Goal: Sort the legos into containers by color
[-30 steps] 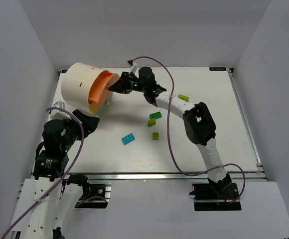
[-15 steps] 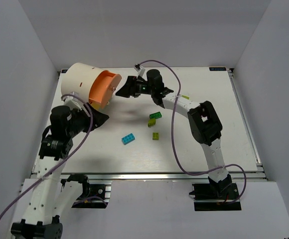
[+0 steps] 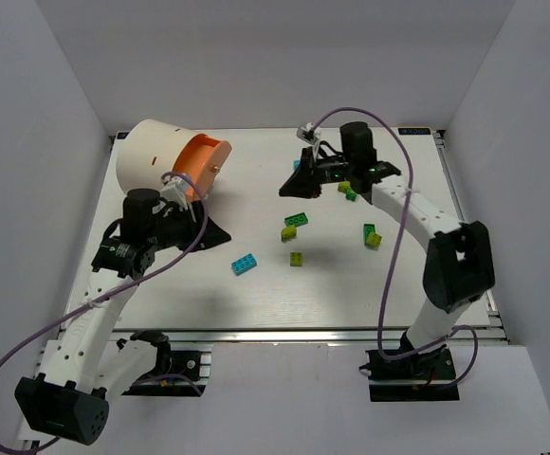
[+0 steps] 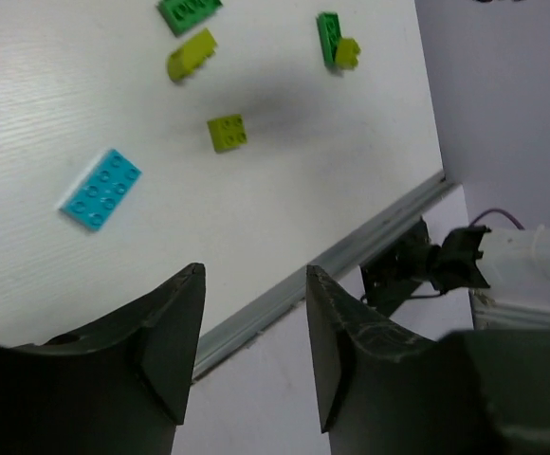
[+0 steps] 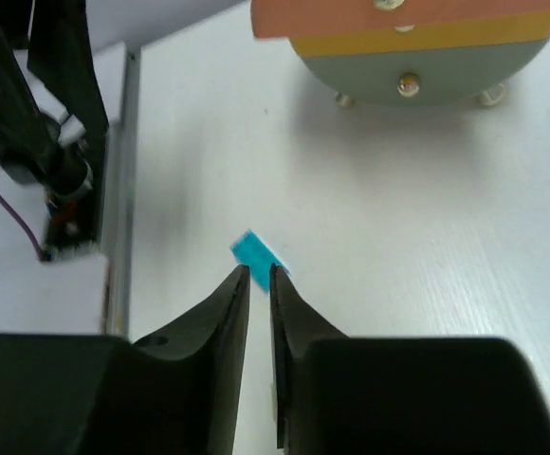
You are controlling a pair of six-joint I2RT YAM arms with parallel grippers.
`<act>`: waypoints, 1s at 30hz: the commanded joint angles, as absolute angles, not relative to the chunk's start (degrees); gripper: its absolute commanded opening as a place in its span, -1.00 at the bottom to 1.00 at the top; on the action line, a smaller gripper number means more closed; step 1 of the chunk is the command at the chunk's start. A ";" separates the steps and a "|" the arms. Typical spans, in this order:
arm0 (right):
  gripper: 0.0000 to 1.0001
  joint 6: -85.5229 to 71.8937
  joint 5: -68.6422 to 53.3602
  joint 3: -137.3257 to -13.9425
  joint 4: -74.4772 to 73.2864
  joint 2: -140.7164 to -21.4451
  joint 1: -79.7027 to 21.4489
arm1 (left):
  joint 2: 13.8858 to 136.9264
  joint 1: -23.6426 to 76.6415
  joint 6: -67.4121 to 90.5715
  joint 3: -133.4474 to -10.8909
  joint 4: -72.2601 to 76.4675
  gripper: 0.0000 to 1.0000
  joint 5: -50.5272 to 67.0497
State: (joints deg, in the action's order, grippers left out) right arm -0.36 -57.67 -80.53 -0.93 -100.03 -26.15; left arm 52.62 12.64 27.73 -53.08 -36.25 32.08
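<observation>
The cream drum [image 3: 152, 156] lies at the back left, its orange face [image 3: 199, 166] turned to the table; its containers [image 5: 408, 38] show as coloured bands with small knobs. Loose legos lie mid-table: a cyan one [image 3: 245, 264] [image 4: 100, 189], a dark green one [image 3: 296, 220] and two yellow-green ones [image 3: 288, 233] [image 3: 296, 258]. A green and yellow-green pair [image 3: 372, 234] lies further right. My left gripper [image 3: 220, 235] [image 4: 254, 269] hovers open and empty in front of the drum. My right gripper [image 3: 287, 188] [image 5: 259, 272] hangs above the table, jaws almost together, nothing between them. The cyan lego [image 5: 256, 254] shows just past its tips.
More small legos [image 3: 349, 192] lie under the right forearm, and a cyan bit [image 3: 297, 163] shows by the right wrist. The table's metal front rail [image 4: 284, 294] and white walls bound the area. Purple cables loop above both arms.
My right gripper left the drum's face, swung right, and its jaws opened wide then closed to a thin gap. My left arm sank and reached out over the table, jaws narrowing.
</observation>
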 commanded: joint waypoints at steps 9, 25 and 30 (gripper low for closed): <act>0.43 26.81 -48.43 -70.06 -24.43 -82.18 -20.39 | 65.99 34.95 24.79 -58.35 -35.67 0.45 16.55; 0.60 37.26 -51.68 -67.24 -38.14 -76.82 -10.99 | 89.03 44.91 7.83 -65.04 -38.85 0.69 -9.67; 0.60 38.41 -52.82 -65.83 -39.02 -76.12 -10.28 | 92.72 44.38 4.66 -64.34 -36.39 0.71 -9.93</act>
State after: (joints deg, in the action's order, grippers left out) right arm 36.27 -50.35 -66.78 -37.10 -78.17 -10.85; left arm 92.16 44.53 8.34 -62.74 -38.46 -7.73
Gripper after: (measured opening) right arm 0.802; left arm 0.854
